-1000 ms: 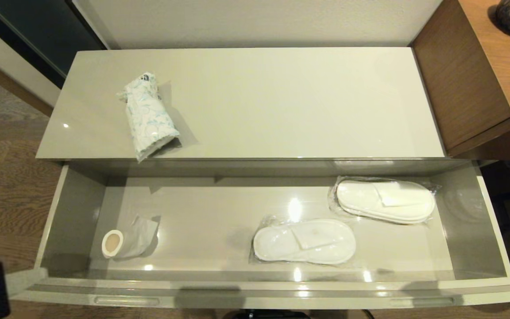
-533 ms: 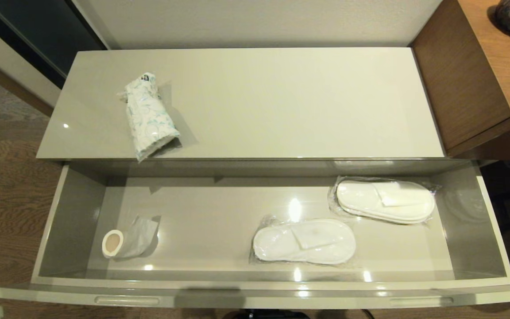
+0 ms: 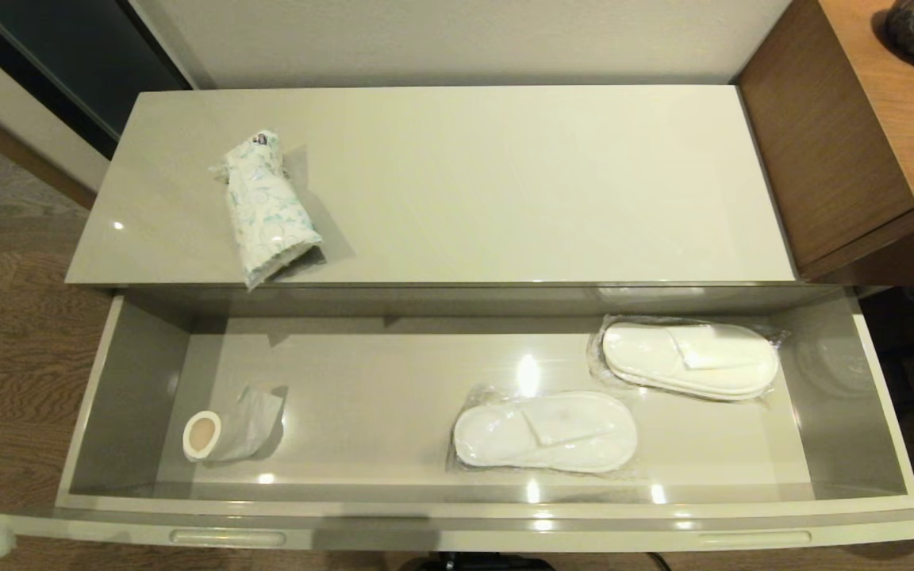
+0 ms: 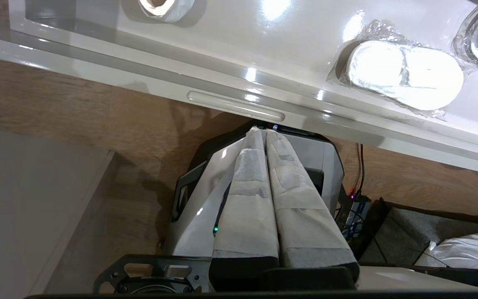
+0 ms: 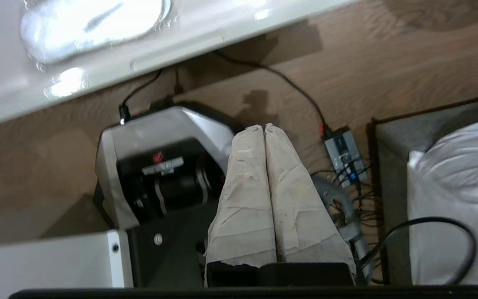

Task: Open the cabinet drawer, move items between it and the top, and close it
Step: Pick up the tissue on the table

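Now the drawer (image 3: 128, 381) stands pulled fully out below the top (image 3: 505, 174). A printed bundle (image 3: 266, 210) lies on the top's left part. Inside the drawer, two slipper packs (image 3: 544, 432) (image 3: 691, 358) lie at centre-right, a small roll (image 3: 227, 428) at left. Both grippers, left (image 4: 262, 131) and right (image 5: 263, 128), hang over the floor in front of the drawer, fingers pressed together, holding nothing
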